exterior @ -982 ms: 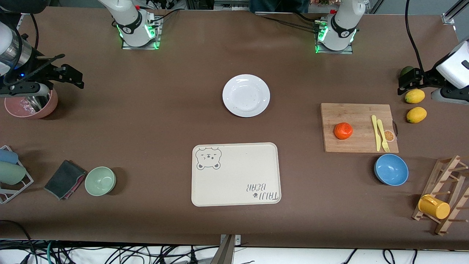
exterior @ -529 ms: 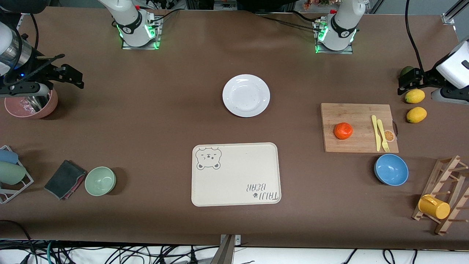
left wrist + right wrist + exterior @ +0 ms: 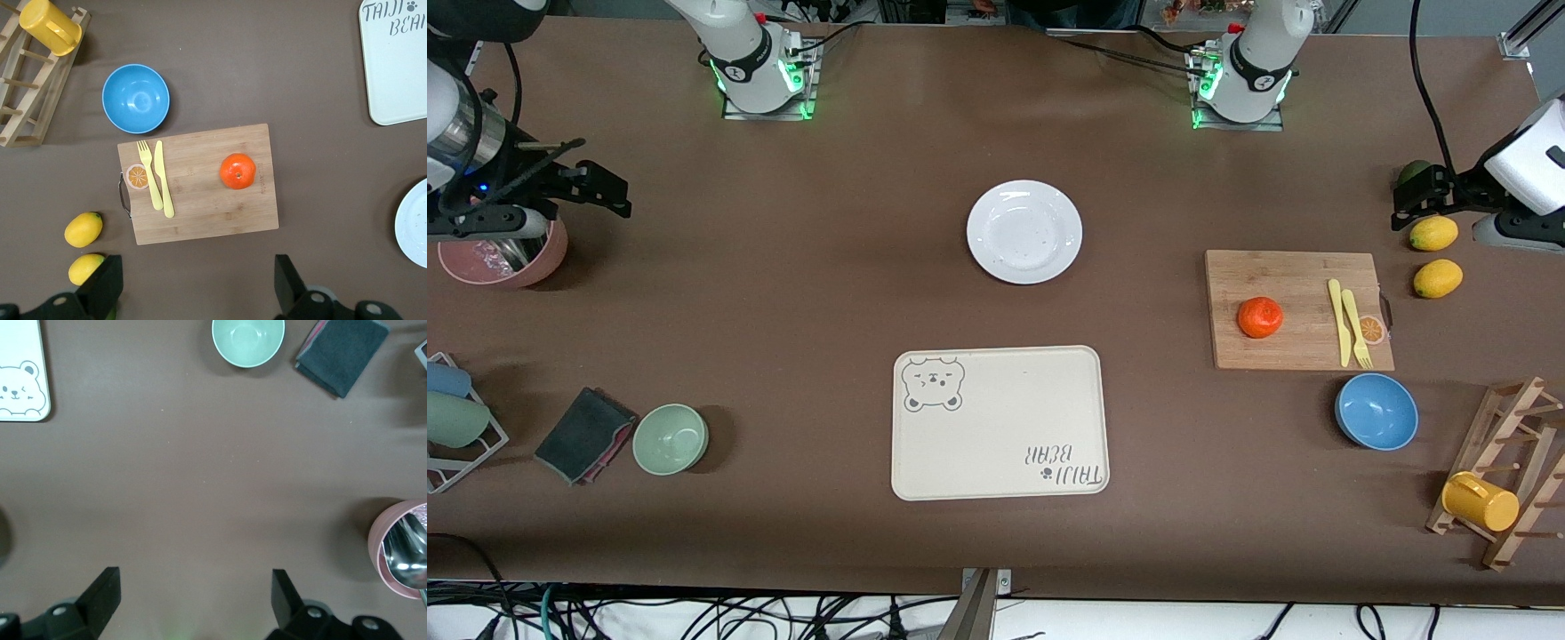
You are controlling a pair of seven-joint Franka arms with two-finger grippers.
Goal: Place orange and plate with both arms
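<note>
Resting on the cutting board (image 3: 1298,309), orange (image 3: 1260,317) lies apart from left end effector (image 3: 1416,197).

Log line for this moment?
round orange fruit on wooden cutting board | round white plate bare | left claw, right claw open

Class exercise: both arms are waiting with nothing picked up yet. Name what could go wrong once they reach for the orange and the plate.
1. The orange is round and sits loose on the cutting board; the open left gripper might nudge it rolling.
2. The plate lies flat, so the open right gripper, up near the pink bowl, may struggle to catch its shallow rim.
</note>
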